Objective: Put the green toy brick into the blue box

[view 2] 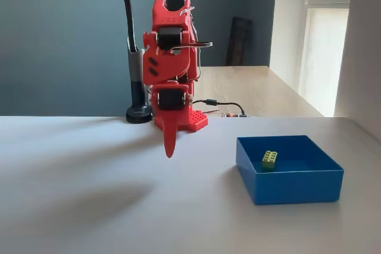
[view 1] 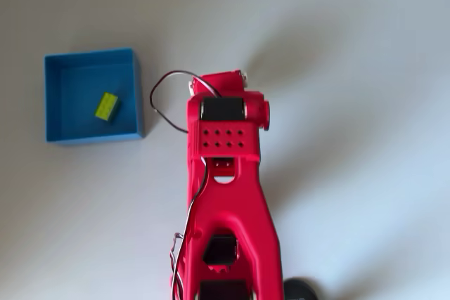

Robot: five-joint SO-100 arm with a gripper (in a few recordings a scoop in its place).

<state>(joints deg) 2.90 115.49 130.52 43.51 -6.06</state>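
1. Task status: the green toy brick (view 1: pixel 106 106) lies inside the blue box (view 1: pixel 138 89), resting on the box floor. By this evidence the placement appears complete; judged from these pictures, nothing remains but for the arm to stand clear.

2. Brick position: in the overhead view it sits toward the 4 o'clock part of the box floor, turned at an angle to the walls, apart from all four. In the fixed view (view 2: pixel 269 159) its studs face up and it sits toward the left side of the box (view 2: pixel 286 185).

3. Box position: in the overhead view the box stands on the table (view 1: pixel 351 68) at roughly 9 o'clock from the arm's upper body, just beside it without touching.

4. The fingers (view 2: pixel 169 141): in the fixed view they hang point-down above the table, at 9 o'clock from the box and well apart from it. They read as one closed red blade with no gap visible and nothing held.

5. Limits of inspection:
   - In the overhead view the arm's own body covers the fingers.
   - The fixed view sees them from one side only, so a narrow opening cannot be ruled out.
   - The arm's base is cut off at the overhead picture's lower edge.
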